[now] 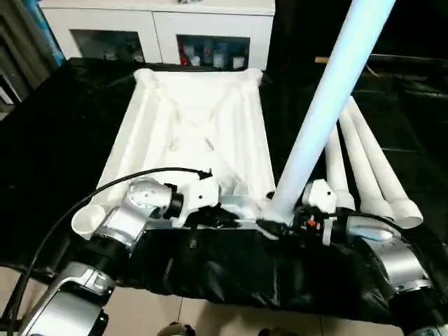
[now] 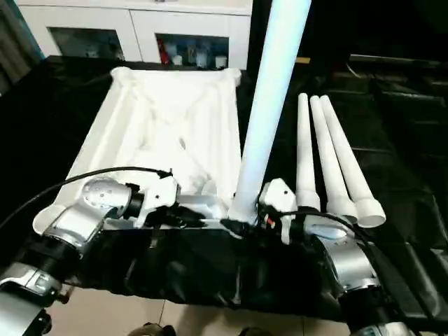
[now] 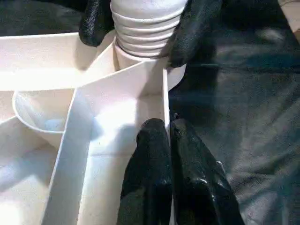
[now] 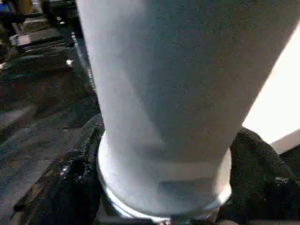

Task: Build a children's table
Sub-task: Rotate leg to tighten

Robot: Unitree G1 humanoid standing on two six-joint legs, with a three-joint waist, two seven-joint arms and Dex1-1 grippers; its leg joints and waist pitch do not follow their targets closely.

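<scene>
Head stereo overhead; wrist cameras close on leg (image 4: 159, 117).

White ribbed tabletop (image 1: 189, 133) and white legs (image 1: 364, 168) on black cloth (image 1: 63, 133); upright leg (image 1: 325, 105), between black fingers (image 3: 192, 28), looks perhaps pale blue.

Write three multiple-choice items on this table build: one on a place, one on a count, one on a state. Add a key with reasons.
1. Where does the upright leg stand?
A. At the tabletop's near right corner
B. At its far left corner
C. On the floor

2. How many legs lie flat on the black cloth?
A. One
B. Three
C. Five

3. How is the left end effector?
A. Wide open
B. Shut
C. Clamped round a leg

Key: A, its foot meets that corner socket; B, the three spare legs lie side by side; B, its fingertips meet.
</scene>
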